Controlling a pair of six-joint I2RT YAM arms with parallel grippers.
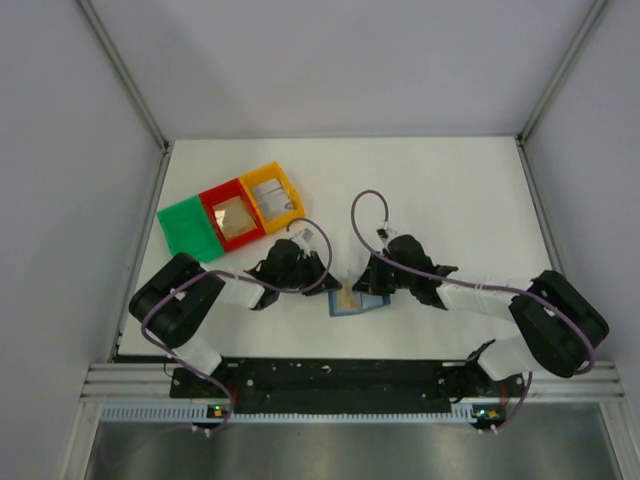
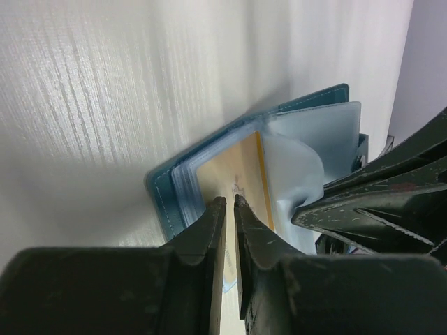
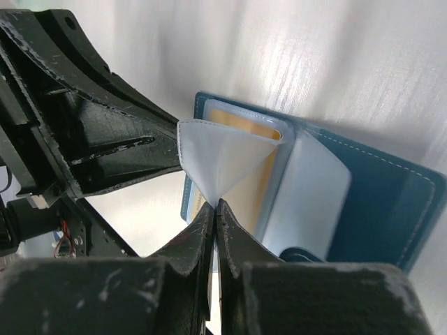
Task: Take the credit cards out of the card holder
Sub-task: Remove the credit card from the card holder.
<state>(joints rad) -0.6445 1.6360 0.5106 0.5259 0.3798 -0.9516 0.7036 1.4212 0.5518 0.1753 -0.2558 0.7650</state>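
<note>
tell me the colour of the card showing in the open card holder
Golden yellow; the card shows best in the left wrist view.

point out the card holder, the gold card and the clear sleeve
card holder (image 3: 391, 202), right wrist view, on its blue outer cover
gold card (image 2: 234, 169), left wrist view, middle of its exposed face
clear sleeve (image 3: 223, 152), right wrist view, middle of the raised flap

Card holder (image 1: 360, 306) mostly hidden in top view; yellow card (image 2: 237, 174) print blurred, perhaps logo.
</note>
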